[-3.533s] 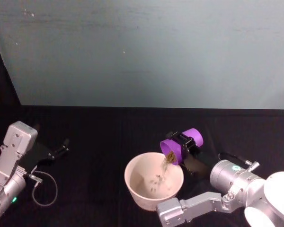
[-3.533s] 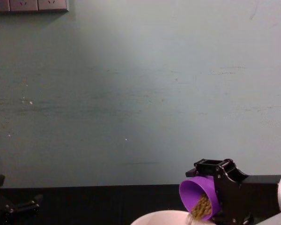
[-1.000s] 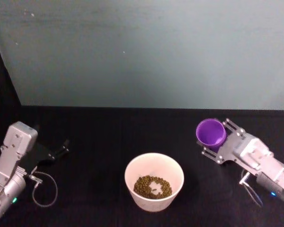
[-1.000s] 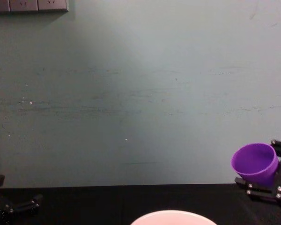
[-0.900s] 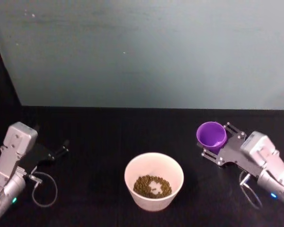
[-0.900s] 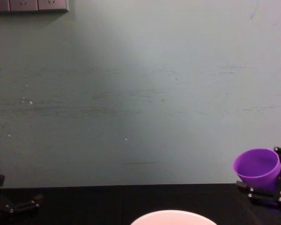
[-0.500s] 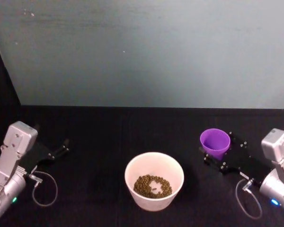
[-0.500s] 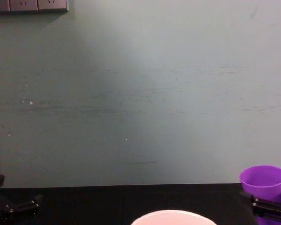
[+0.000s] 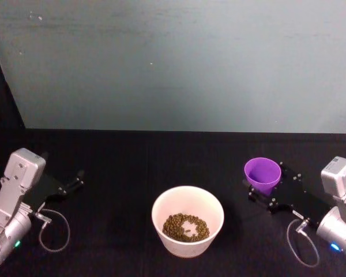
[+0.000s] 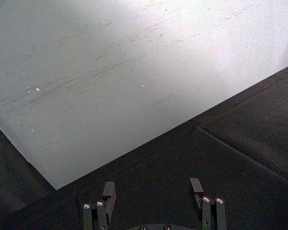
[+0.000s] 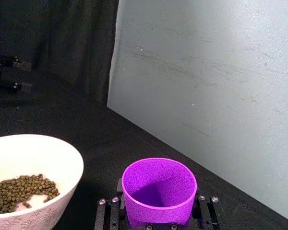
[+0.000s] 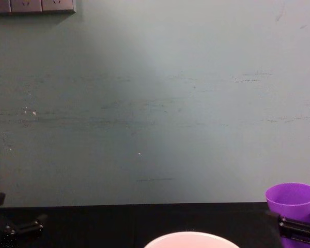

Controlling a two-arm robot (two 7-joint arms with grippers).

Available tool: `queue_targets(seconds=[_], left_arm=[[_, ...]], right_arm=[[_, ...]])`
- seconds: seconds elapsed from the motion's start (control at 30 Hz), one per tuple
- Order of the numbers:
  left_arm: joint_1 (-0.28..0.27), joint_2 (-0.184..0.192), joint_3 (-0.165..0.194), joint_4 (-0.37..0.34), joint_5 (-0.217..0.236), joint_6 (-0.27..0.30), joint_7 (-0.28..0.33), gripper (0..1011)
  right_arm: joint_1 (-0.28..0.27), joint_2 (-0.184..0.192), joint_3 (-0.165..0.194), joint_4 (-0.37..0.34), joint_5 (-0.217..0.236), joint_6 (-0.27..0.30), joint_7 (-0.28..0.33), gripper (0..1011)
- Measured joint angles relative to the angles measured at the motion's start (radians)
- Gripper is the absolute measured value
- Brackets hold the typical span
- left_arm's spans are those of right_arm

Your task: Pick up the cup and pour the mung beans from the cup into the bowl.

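Note:
The purple cup (image 9: 262,172) stands upright and empty to the right of the bowl (image 9: 163,203), low over the black table. My right gripper (image 9: 264,188) is shut on the cup, one finger on each side of its lower wall. In the right wrist view the cup (image 11: 158,190) sits between the fingers (image 11: 103,209), with the bowl (image 11: 62,152) beside it. Mung beans (image 9: 186,226) lie in a heap in the bowl. The chest view shows the cup (image 12: 292,200) at the far right and the bowl's rim (image 12: 188,238) at the lower edge. My left gripper (image 9: 75,183) is parked open at the far left.
A pale teal wall (image 9: 179,63) rises behind the black table (image 9: 121,161). A thin cable loop (image 9: 53,231) lies beside the left arm. Bare table lies between the left gripper and the bowl.
The right gripper tipped the cup back upright after the beans fell into the bowl, carried it right and away from the bowl, then lowered it. The left arm stayed still.

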Motion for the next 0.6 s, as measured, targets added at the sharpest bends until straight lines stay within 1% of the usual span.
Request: queue_targets(seconds=[0.13, 0.2, 0.23, 0.3, 0.33, 0.4, 0.43, 0.47, 0.53, 0.6], left_arm=[[0.000, 0.000, 0.000, 0.000, 0.000, 0.000, 0.000, 1003], [0.000, 0.000, 0.000, 0.000, 0.000, 0.000, 0.000, 1003], [0.000, 0.000, 0.000, 0.000, 0.000, 0.000, 0.000, 1003], [0.000, 0.000, 0.000, 0.000, 0.000, 0.000, 0.000, 1003], [0.000, 0.000, 0.000, 0.000, 0.000, 0.000, 0.000, 1004], [0.000, 0.000, 0.000, 0.000, 0.000, 0.000, 0.000, 1003], [0.000, 0.000, 0.000, 0.000, 0.000, 0.000, 0.000, 1003], [0.000, 0.000, 0.000, 0.000, 0.000, 0.000, 0.000, 1003], [0.000, 0.000, 0.000, 0.000, 0.000, 0.000, 0.000, 1003], [0.000, 0.000, 0.000, 0.000, 0.000, 0.000, 0.000, 1003]], right_arm=[[0.000, 0.000, 0.000, 0.000, -0.003, -0.001, -0.001, 743], [0.001, 0.003, -0.005, 0.000, 0.004, 0.001, 0.003, 742], [0.002, 0.004, -0.007, 0.001, 0.009, 0.001, 0.009, 742], [0.009, 0.004, -0.013, 0.010, 0.037, -0.005, 0.037, 743], [0.011, 0.004, -0.016, 0.020, 0.060, -0.011, 0.057, 743], [0.015, 0.002, -0.017, 0.034, 0.090, -0.017, 0.083, 743], [0.020, -0.002, -0.016, 0.052, 0.126, -0.023, 0.112, 743], [0.020, -0.002, -0.016, 0.052, 0.126, -0.023, 0.112, 743], [0.028, -0.009, -0.010, 0.093, 0.213, -0.026, 0.182, 743], [0.033, -0.013, -0.006, 0.117, 0.256, -0.026, 0.219, 743]])
